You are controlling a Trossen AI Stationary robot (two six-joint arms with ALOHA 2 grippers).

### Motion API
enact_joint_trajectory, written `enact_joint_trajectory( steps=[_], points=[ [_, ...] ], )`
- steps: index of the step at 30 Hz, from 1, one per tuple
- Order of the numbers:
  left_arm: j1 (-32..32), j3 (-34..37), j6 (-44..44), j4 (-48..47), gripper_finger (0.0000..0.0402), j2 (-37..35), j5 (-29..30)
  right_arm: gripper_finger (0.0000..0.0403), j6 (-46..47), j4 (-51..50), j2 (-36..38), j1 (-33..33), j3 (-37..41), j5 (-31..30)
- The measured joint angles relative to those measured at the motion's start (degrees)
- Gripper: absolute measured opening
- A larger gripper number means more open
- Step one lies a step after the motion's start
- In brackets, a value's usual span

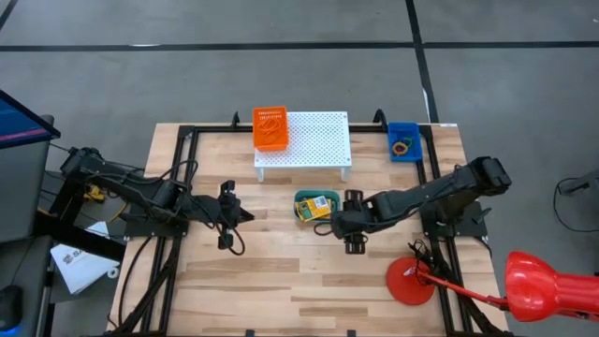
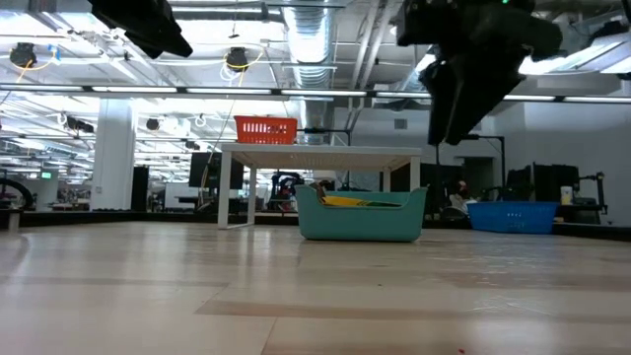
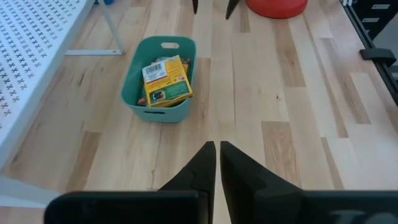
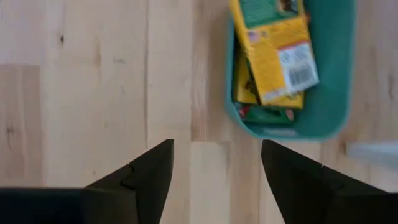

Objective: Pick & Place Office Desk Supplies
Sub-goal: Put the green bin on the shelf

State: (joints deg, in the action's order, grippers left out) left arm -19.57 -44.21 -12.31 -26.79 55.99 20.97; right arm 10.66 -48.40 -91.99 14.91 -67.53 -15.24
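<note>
On the left of the wooden table (image 1: 271, 281) the left gripper (image 1: 225, 215) hangs above bare boards well apart from everything, its fingers pressed together with only a thin slit between them, which reads as an arm parked out of the way while the other works. Behind the middle of the table stands the white perforated stand (image 1: 314, 139) with an orange basket (image 1: 270, 128) on its left end, raised on legs so that the space in front stays free. Just in front of the stand sits the teal bin (image 1: 302, 198), and in it lie the two crayon boxes (image 1: 318, 207), stacked flat at a slant, the upper one yellow with a green panel and a barcode showing, the lower one only partly visible beneath; they seem already placed, gathered in one container rather than loose on the boards. Just beside the bin to the right hovers the right gripper (image 1: 354, 223), its fingers spread wide and empty over bare wood near the bin's rim, a pose that suggests a release just made or a fresh reach about to begin. Farther right, at the back corner, a blue bin (image 1: 404, 141) holds what look like rubber-band loops (image 1: 402, 146), orange and green among them, too small to tell all the colours apart. A red round disc (image 1: 410, 282) lies at the front right.
</note>
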Motion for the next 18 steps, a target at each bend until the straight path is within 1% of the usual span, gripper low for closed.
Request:
enact_joint_trajectory(
  steps=[11, 17, 18],
  points=[
    [-0.1, 0.0, -0.6, 0.9, 0.0017, 0.0, 0.0, 0.024, -11.6, 3.3, -6.5, -2.2, 0.2, 1.9],
    [-0.1, 0.0, -0.4, 1.2, 0.0017, 0.0, -0.1, 0.024, -16.0, 5.7, -6.9, -4.7, 0.2, 2.3],
    [-0.1, 0.0, -0.4, 1.2, 0.0017, 0.0, -0.1, 0.024, -16.3, 5.6, -6.9, -5.2, 0.2, 3.3]
  ],
)
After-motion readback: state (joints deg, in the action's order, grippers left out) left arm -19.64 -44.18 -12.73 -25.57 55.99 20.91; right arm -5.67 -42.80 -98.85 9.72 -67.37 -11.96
